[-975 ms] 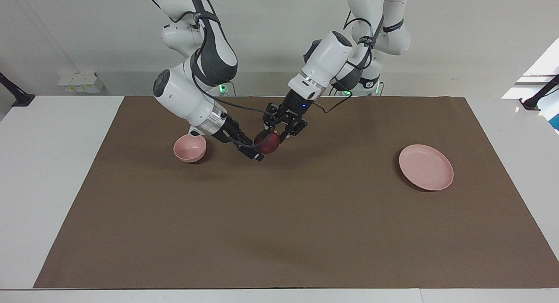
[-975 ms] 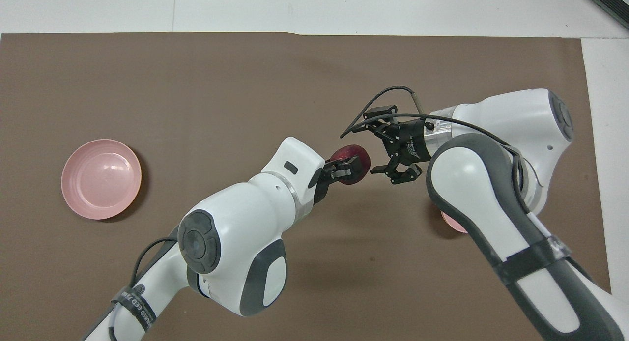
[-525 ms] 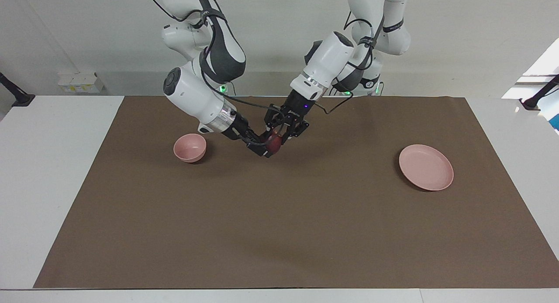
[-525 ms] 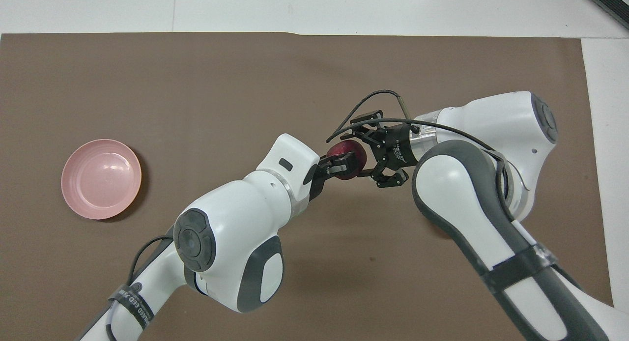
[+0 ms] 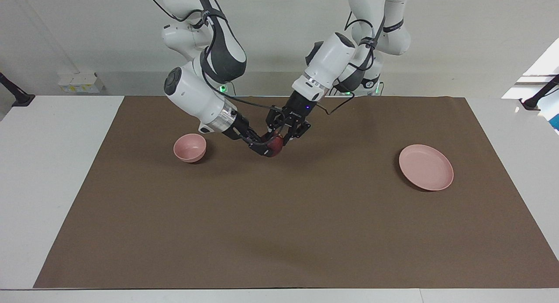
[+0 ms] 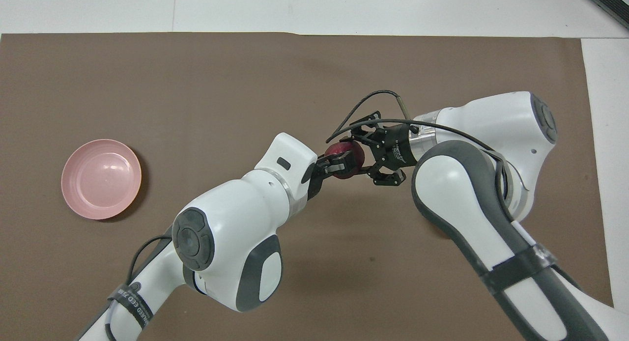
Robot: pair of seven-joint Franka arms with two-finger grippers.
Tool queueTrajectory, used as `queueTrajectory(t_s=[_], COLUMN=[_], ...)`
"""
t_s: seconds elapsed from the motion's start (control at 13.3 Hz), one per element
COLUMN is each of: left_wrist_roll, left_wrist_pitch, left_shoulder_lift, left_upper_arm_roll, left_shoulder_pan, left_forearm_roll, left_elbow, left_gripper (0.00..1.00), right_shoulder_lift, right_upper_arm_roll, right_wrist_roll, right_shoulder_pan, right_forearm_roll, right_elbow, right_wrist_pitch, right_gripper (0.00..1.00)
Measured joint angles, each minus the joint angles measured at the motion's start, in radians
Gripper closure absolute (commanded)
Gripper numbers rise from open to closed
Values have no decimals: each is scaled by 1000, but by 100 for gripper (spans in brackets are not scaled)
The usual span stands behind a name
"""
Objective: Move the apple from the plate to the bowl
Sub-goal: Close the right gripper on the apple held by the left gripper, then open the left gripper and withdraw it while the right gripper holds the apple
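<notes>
From the facing view I see the small dark red apple in mid-air over the brown-covered table, grasped by the left end effector; the right end effector is at it too, though whether it grips I cannot tell. If one lets go early, it may drop short of the small deep pink bowl. Overhead, the flat pink plate lies bare, well apart from the handover.

- Where's the apple?
- Midair over the mat, between left gripper and right gripper.
- Plate? Bowl?
- Twelve pointing away from the robots: plate at nine, bowl around four.
</notes>
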Motion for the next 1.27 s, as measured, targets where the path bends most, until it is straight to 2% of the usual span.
queueTrajectory(t_s=[0.15, 0.22, 0.3, 0.6, 0.75, 0.9, 1.12, 1.27], left_wrist_roll=[0, 2, 0, 0, 3, 3, 7, 12], left_wrist_pitch=[0, 0, -2, -14, -67, -231, -559, -661], left_shoulder_lift=[0, 1, 2, 6, 9, 9, 7, 7], left_upper_arm_roll=[0, 1, 1, 5, 12, 15, 19, 20], left_shoulder_pan=[0, 0, 1, 4, 28, 83, 197, 248], left_forearm_roll=[0, 0, 0, 0, 34, 124, 290, 401], left_elbow=[0, 0, 2, 20, 35, 77, 210, 262], left_gripper=[25, 10, 0, 0, 0, 0, 0, 0], right_shoulder_lift=[0, 0, 0, 2, 4, 5, 7, 10], right_upper_arm_roll=[0, 1, 1, 0, -3, -3, -3, -4], right_wrist_roll=[0, 0, 0, 0, 0, -7, -82, -148], right_shoulder_pan=[0, 0, 0, -5, -9, -30, -77, -109], right_forearm_roll=[0, 0, 0, 0, -16, -84, -174, -242], right_elbow=[0, 0, 0, 0, 0, 0, 0, 0], right_wrist_pitch=[0, 0, 0, 0, 0, 0, -15, -42], right_gripper=[100, 100, 100, 100, 100, 100, 100, 100])
